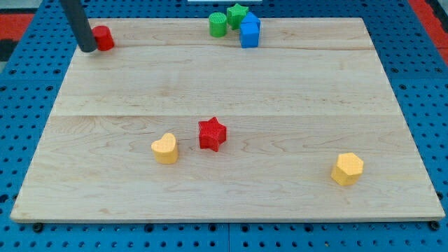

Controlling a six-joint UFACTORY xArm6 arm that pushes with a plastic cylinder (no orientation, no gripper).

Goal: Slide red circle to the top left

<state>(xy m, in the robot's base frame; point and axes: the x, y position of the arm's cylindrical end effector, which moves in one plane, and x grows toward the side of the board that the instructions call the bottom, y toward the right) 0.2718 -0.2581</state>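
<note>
The red circle sits at the top left corner of the wooden board. My tip stands right against the red circle's left side, touching or nearly touching it, and the rod hides part of that side. The rod rises up and to the left out of the view's top.
A green circle, a green star and two blue blocks cluster at the top middle. A red star and a yellow heart lie below the centre. A yellow hexagon is at the bottom right.
</note>
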